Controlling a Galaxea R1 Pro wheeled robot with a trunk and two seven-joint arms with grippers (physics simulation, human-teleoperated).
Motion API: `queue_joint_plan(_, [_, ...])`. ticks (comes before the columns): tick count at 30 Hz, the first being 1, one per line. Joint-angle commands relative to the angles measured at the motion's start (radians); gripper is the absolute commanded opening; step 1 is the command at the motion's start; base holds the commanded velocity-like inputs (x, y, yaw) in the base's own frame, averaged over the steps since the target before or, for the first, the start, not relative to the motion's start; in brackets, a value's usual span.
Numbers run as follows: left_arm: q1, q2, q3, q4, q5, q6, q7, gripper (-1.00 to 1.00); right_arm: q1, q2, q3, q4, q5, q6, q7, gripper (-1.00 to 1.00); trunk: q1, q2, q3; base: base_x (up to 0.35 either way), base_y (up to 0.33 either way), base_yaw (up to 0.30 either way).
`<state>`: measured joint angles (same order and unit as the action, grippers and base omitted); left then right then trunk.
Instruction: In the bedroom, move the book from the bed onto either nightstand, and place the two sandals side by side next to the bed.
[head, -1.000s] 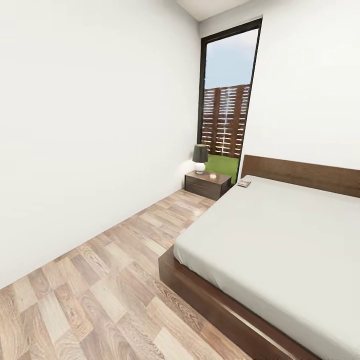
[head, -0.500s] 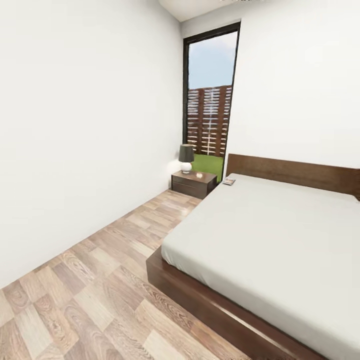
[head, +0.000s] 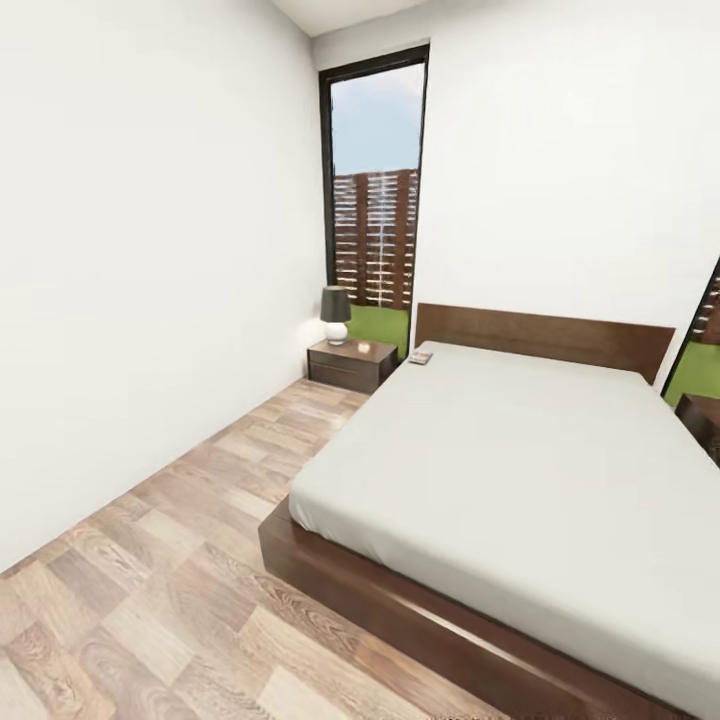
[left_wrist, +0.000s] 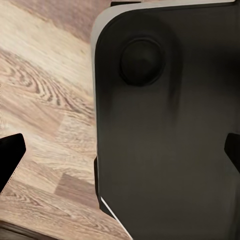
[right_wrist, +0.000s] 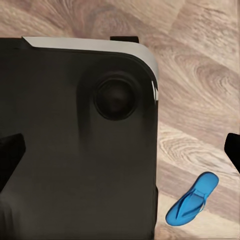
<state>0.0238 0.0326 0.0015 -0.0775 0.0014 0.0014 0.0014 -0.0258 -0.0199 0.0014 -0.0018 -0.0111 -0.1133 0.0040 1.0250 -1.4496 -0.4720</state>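
The bed (head: 520, 470), with its light grey mattress and dark wood frame, takes up the right of the head view. The book (head: 421, 357) lies on the mattress corner by the headboard, nearest the nightstand (head: 350, 364). In the right wrist view one blue sandal (right_wrist: 192, 199) lies on the plank floor beside the robot's dark base. My right gripper (right_wrist: 120, 149) hangs open above the base, its fingertips wide apart with nothing between them. My left gripper (left_wrist: 120, 152) is open too, over the base and floor. The other sandal is out of view.
A dark-shaded lamp (head: 336, 315) and a small pale object stand on the nightstand. A second dark stand (head: 703, 418) shows at the right edge beyond the bed. A strip of plank floor (head: 170, 540) runs between the left wall and the bed. A tall window (head: 372, 190) is behind the nightstand.
The head camera has swung to the right: bed, nightstand and window sit further left in the picture, and the bed's far side with a second stand has come into view.
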Motion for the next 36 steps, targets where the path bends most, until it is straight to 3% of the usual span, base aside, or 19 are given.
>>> queue_joint_plan(1, [0.001,0.0,0.0,-0.002,0.0,0.0,0.0,1.0,-0.001,0.0,0.0,0.001,-0.001,-0.004,0.0,1.0,0.0,0.0,-0.002,0.0,0.0,-0.217])
queue_joint_plan(12, [0.001,0.0,0.0,-0.002,0.0,0.0,0.0,1.0,-0.001,-0.002,0.001,0.002,0.0,-0.003,-0.005,1.0,0.0,0.0,-0.009,0.0,0.0,-0.166])
queue_joint_plan(36, [0.001,0.0,0.0,-0.002,0.0,0.0,0.0,1.0,-0.001,-0.005,0.002,0.002,0.001,-0.004,-0.002,1.0,0.0,0.0,-0.009,0.0,0.0,-0.011])
